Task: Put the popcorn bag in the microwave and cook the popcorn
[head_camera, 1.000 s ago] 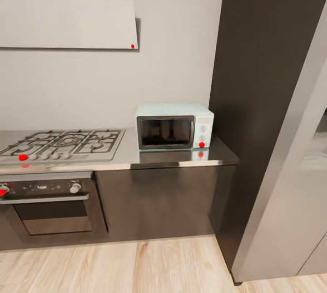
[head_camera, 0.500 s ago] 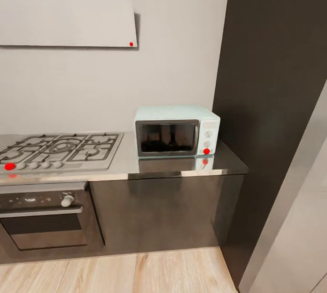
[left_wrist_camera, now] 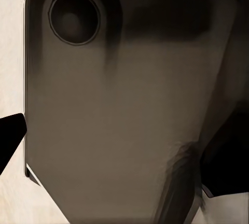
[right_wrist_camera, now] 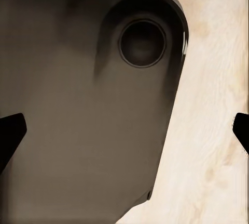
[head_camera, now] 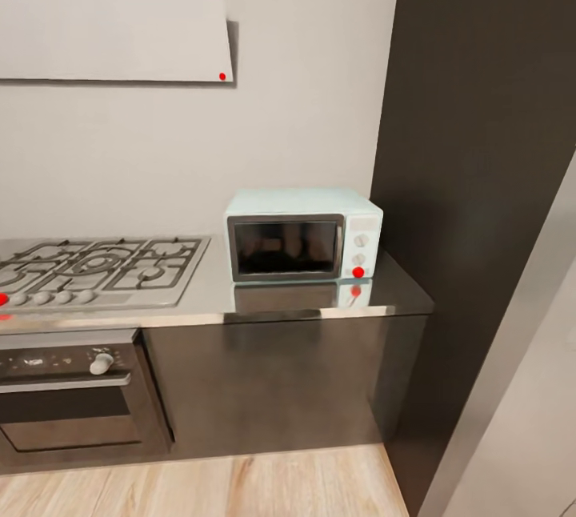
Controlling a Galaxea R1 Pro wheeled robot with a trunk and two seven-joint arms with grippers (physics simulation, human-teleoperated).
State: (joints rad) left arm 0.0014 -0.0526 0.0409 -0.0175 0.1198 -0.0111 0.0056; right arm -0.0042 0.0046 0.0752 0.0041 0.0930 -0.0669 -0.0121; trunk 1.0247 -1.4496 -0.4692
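Note:
The pale mint-blue microwave [head_camera: 302, 235] stands on the grey glossy countertop [head_camera: 210, 294], close to its right end, with its dark glass door [head_camera: 284, 248] closed. Two round knobs [head_camera: 362, 239] and a red dot light [head_camera: 358, 272] sit on its right panel. The popcorn bag is out of view. In the left wrist view my left gripper [left_wrist_camera: 119, 151] hangs open over the robot's dark base [left_wrist_camera: 114, 109]. In the right wrist view my right gripper [right_wrist_camera: 124, 130] is open too, its black fingertips [right_wrist_camera: 10, 133] wide apart above the base and the wood floor [right_wrist_camera: 212, 130].
A gas hob [head_camera: 96, 265] lies left of the microwave, above a dark built-in oven [head_camera: 68, 389]. A tall dark cabinet [head_camera: 472, 181] walls off the counter's right end, with a pale panel [head_camera: 520, 405] nearer me. A grey hood [head_camera: 112, 29] hangs above. Light wood floor [head_camera: 240, 489] runs before the cabinets.
The head camera has moved: the whole picture has shifted, the microwave looks a little larger and the hob and oven have slid toward the left edge. Nothing on the counter has moved.

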